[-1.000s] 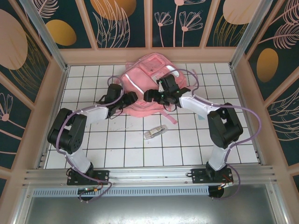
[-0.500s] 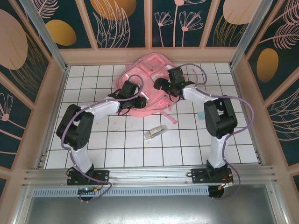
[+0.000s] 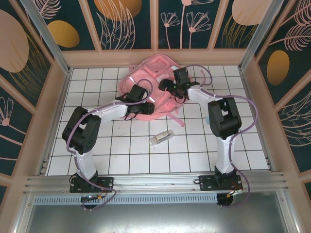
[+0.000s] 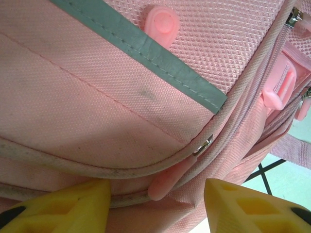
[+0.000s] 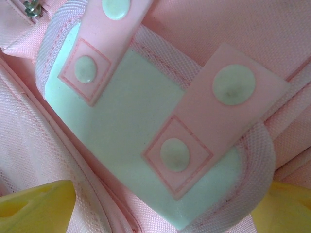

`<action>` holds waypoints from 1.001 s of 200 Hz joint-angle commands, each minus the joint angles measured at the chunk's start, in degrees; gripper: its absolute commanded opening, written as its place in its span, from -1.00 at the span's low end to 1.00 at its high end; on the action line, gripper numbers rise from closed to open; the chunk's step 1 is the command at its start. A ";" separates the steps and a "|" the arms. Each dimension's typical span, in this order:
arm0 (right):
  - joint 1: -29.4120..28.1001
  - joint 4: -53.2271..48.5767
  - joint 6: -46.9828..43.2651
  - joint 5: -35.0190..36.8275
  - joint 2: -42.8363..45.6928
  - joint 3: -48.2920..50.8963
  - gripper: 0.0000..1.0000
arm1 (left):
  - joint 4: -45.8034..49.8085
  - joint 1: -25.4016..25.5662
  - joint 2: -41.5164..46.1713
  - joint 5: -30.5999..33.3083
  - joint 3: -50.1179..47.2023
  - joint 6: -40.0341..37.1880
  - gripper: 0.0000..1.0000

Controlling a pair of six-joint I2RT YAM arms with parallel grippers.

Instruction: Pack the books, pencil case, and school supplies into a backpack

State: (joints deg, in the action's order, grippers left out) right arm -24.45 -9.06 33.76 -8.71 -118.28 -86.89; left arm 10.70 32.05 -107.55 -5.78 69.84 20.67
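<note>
Arms, two, bolted at the near edge of the tiled table: left arm and right arm, both reaching far onto the backpack.

Box, one, narrow, clear, pale contents. It lies on the table between the arms, just near of the backpack and apart from it.

Strap, one, pink, trailing from the backpack's near right edge onto the tiles.

Left gripper, one, over the backpack's near left part. Its yellow fingers are spread and pinch nothing.

Pulls, three, pink. One lies in the gap between the left fingers, and whether it touches either finger cannot be told. The other two sit higher on the pink cloth.

Strip, one, grey, sewn slantwise across the pocket.

Right gripper, one, over the backpack's middle right. Its yellow fingers are spread wide and hold nothing.

Patch, one, pale green, rounded, between the right fingers.

Tabs, two, pink, crossing the patch, each with two pale dots.

Backpack, one, large, pink, lying flat at the far middle of the table.

Wall, dark flower panels, beyond the backpack.
</note>
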 commanded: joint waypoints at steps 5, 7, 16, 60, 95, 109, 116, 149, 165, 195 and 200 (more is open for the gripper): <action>-0.34 2.42 1.63 -3.53 -1.49 -1.49 0.82 | -0.19 0.47 -2.85 -2.99 3.03 1.28 0.08; -0.34 2.50 1.72 -3.69 -1.38 -1.41 0.82 | -0.23 0.44 -3.24 -3.05 3.44 1.43 0.08; -0.42 3.00 2.01 -4.35 -1.25 -1.18 0.82 | -0.24 0.58 -4.61 -3.12 4.88 1.63 0.08; -0.79 3.81 3.20 -6.29 -1.69 -1.17 0.82 | 2.68 2.62 -8.55 2.39 9.69 1.08 -0.04; -0.82 3.85 3.42 -6.85 -1.93 -1.70 0.82 | 7.33 4.05 -11.71 13.32 11.72 0.66 -0.15; -0.80 4.00 3.72 -7.02 -1.92 -1.72 0.82 | 6.97 4.39 -12.70 14.75 11.66 0.62 -0.20; -0.78 4.14 3.94 -7.19 -1.93 -1.70 0.82 | 7.12 4.51 -13.35 15.45 11.88 0.97 -0.22; -0.75 4.18 4.34 -7.33 -1.89 -1.70 0.82 | 6.36 4.69 -13.88 15.20 11.57 1.64 -0.63; -0.69 4.13 4.39 -7.12 -1.84 -1.70 0.82 | 5.53 4.77 -12.54 13.63 10.79 1.71 -0.84; -0.62 4.25 4.72 -7.11 -2.00 -1.92 0.82 | 2.89 4.73 -8.24 5.06 8.78 2.81 -1.00; -0.67 4.37 4.82 -7.26 -2.09 -1.99 0.82 | 2.04 4.74 -7.44 2.92 8.26 3.24 -1.00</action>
State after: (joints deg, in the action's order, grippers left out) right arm -24.01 -7.03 36.86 -11.22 -118.83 -86.91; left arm 18.70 36.49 -116.86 7.60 80.58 22.24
